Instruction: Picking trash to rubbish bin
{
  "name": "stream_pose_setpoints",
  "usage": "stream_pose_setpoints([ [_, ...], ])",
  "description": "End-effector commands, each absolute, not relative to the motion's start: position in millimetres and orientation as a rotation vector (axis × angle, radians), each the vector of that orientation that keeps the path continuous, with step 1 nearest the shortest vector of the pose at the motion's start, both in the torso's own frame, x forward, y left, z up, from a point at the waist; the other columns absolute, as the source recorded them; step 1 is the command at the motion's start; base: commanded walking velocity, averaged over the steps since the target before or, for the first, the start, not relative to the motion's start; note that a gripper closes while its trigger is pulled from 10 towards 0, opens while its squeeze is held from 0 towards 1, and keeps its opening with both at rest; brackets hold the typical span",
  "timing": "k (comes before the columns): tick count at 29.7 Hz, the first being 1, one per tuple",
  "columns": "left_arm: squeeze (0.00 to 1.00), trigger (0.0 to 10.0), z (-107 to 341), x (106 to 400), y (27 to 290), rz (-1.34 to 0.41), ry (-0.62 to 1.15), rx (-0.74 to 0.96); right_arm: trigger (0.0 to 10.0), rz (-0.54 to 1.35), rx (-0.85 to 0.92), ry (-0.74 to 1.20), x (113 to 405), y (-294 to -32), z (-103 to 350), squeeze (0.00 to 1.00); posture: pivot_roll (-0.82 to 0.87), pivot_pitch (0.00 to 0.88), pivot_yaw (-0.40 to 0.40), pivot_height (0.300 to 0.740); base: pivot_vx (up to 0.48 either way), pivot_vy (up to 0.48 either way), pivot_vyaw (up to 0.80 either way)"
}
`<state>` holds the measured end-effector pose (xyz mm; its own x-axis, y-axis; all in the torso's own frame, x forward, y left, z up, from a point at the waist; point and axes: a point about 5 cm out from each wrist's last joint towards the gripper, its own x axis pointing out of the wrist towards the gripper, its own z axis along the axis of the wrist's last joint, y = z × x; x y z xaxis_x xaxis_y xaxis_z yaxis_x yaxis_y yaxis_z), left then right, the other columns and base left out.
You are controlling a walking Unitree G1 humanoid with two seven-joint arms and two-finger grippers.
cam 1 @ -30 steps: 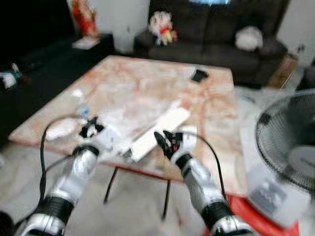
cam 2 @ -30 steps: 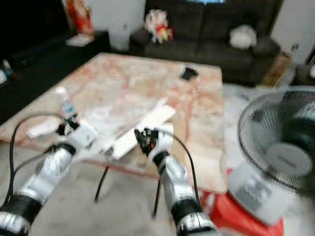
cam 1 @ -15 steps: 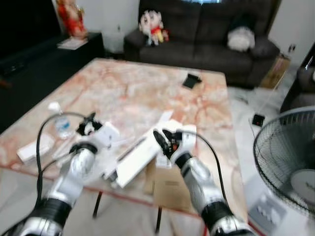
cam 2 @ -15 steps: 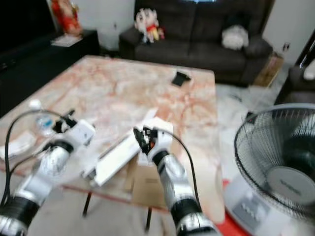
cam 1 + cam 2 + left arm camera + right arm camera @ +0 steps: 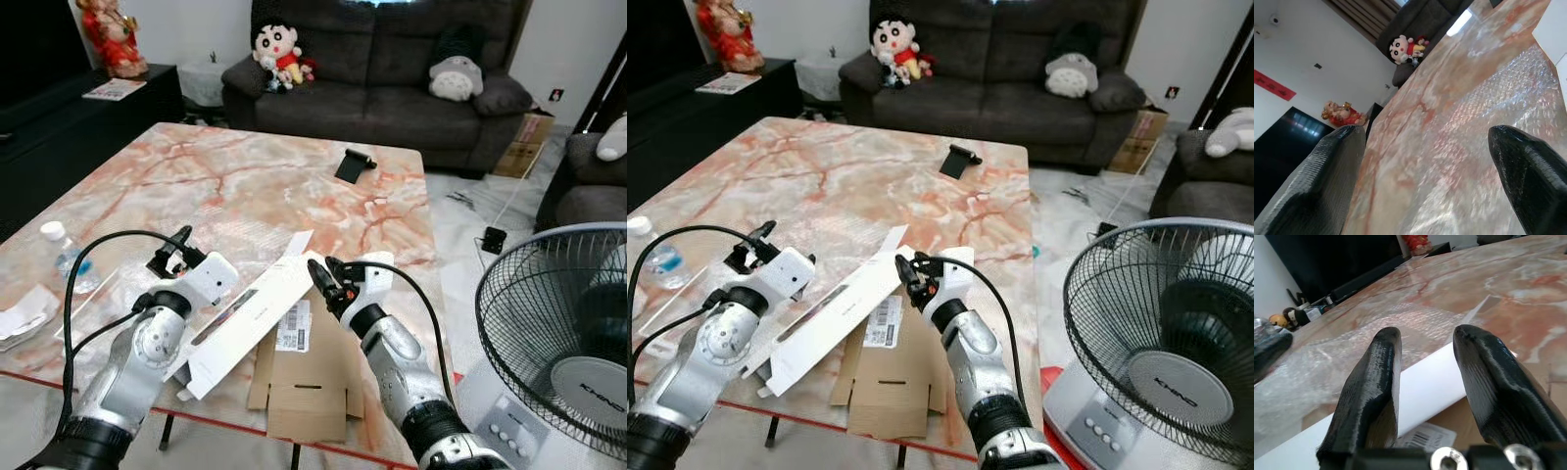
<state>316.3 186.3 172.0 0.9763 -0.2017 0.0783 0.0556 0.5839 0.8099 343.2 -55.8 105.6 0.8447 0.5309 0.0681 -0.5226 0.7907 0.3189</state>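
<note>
A long white flattened carton [image 5: 250, 323] lies slantwise at the near edge of the pink marble table [image 5: 245, 186], overlapping a flattened brown cardboard box [image 5: 309, 377] with a barcode label. The left gripper [image 5: 168, 253] hovers over the bubble wrap left of the carton, fingers wide apart; the right gripper [image 5: 323, 277], fingers narrowly parted, holds nothing by the carton's far end. A clear water bottle [image 5: 61, 259] stands far left, a black fan [image 5: 558, 333] right. The right wrist view shows crinkled bubble wrap [image 5: 1327, 352] beyond the carton.

Two shiny silver robot arms with black fingers

The left gripper [image 5: 174, 253] and right gripper [image 5: 323, 278] each have two long black fingers [image 5: 1374, 382], white wrist blocks, looping black cables and small silver screws.
</note>
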Motion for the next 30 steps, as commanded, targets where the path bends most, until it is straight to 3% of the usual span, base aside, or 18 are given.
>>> stream_pose_setpoints([
  [1,0.00,10.0,176,313,189,-0.171,-0.130,0.950,10.0,0.582,0.342,0.018,343,-50,110,0.00,0.01,0.040,-0.046,0.740,0.000,0.000,0.00],
  [8,0.00,10.0,165,305,203,-0.277,0.151,1.057,10.0,0.587,0.343,0.025,343,-49,109,0.00,0.01,0.041,-0.051,0.740,0.000,0.000,0.00],
  [14,0.00,10.0,151,303,201,-0.348,0.255,1.056,10.0,0.589,0.342,0.027,343,-49,108,0.00,0.01,0.039,-0.050,0.740,0.000,0.000,0.00],
  [30,0.00,10.0,143,323,203,-0.316,0.304,1.024,10.0,0.585,0.344,0.031,342,-50,107,0.00,0.00,0.045,-0.049,0.740,0.000,0.000,0.00],
])
